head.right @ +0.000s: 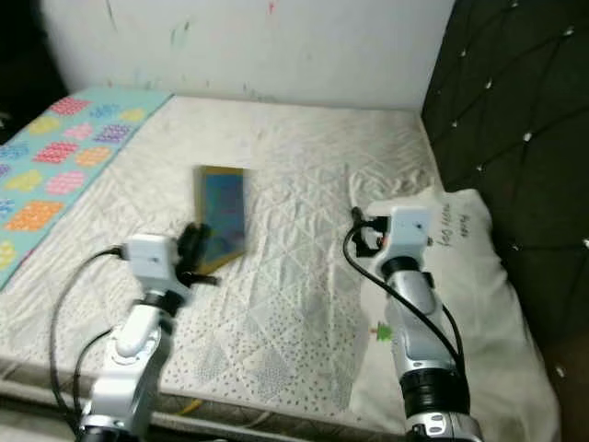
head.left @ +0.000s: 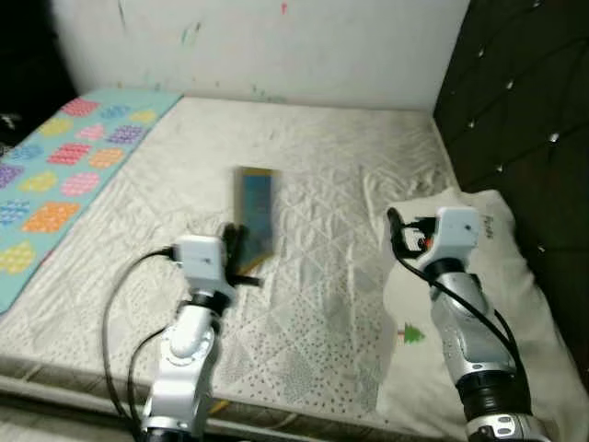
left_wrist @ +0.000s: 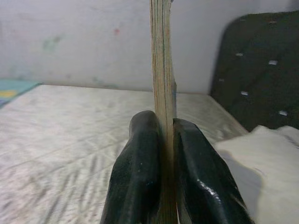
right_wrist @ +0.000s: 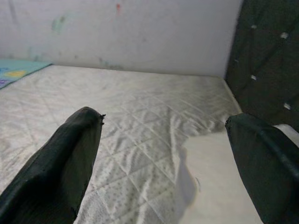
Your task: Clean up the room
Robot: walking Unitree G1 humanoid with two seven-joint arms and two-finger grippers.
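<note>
We note the left gripper (left_wrist: 166, 154) clenched on a book (head.left: 256, 216) over the mattress (head.left: 322, 166), right gripper (right_wrist: 173, 154) released near a pillow (head.left: 502, 276), cover blurred.

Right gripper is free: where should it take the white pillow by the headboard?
Pinch the white pillow at its thin near-left corner, over the quilted mattress, coming in from the mattress side. The right gripper hangs open high above that edge; the dark headboard blocks the far side.

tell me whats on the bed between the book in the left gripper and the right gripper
Nothing sits there: in the left eye view, only bare quilted mattress cover runs from the book in the left gripper to the open right gripper.
</note>
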